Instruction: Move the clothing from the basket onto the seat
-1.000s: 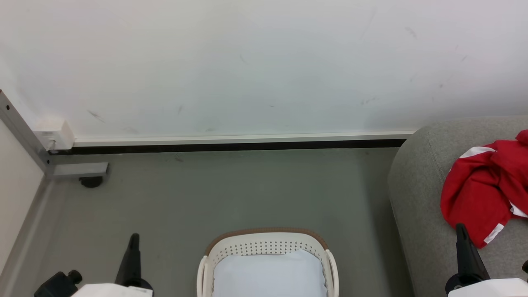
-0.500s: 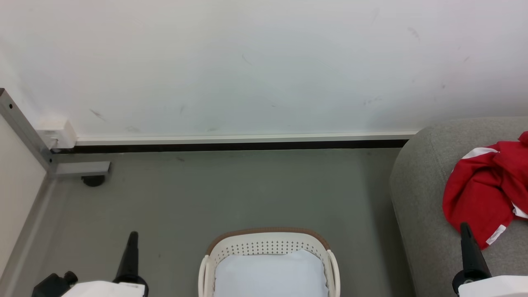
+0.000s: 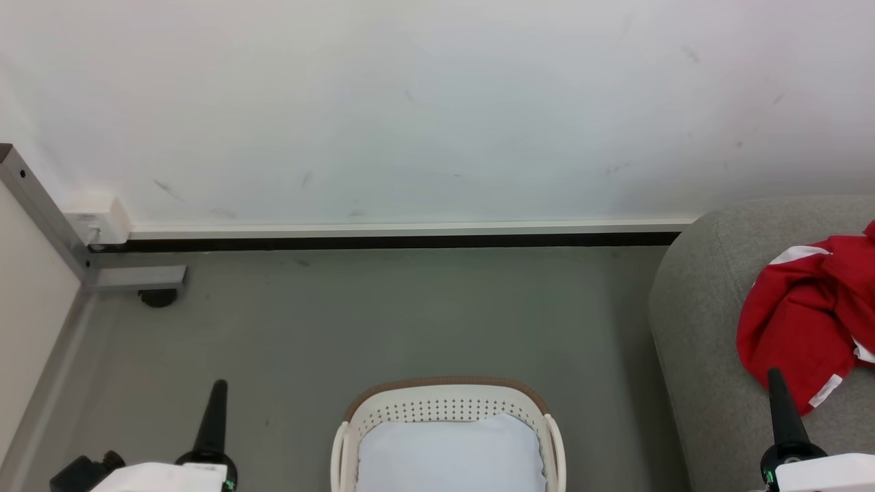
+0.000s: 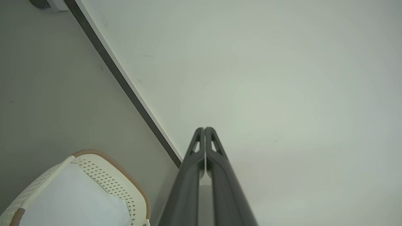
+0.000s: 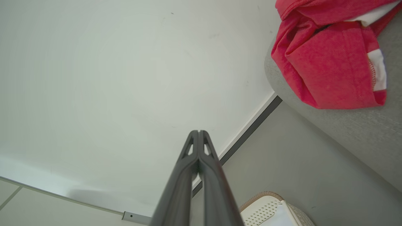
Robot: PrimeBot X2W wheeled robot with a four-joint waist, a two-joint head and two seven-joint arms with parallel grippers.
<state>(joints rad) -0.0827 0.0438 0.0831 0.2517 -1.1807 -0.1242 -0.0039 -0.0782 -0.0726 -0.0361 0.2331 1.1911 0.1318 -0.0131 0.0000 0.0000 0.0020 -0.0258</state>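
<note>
Red clothing on grey seat; left fingers, right fingers pressed together.

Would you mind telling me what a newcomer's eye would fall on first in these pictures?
The bright red clothing heaped on the grey seat at the right stands out most. Next comes the cream basket at bottom centre, a pale pad inside. The left gripper and right gripper rest shut at the lower corners.
</note>
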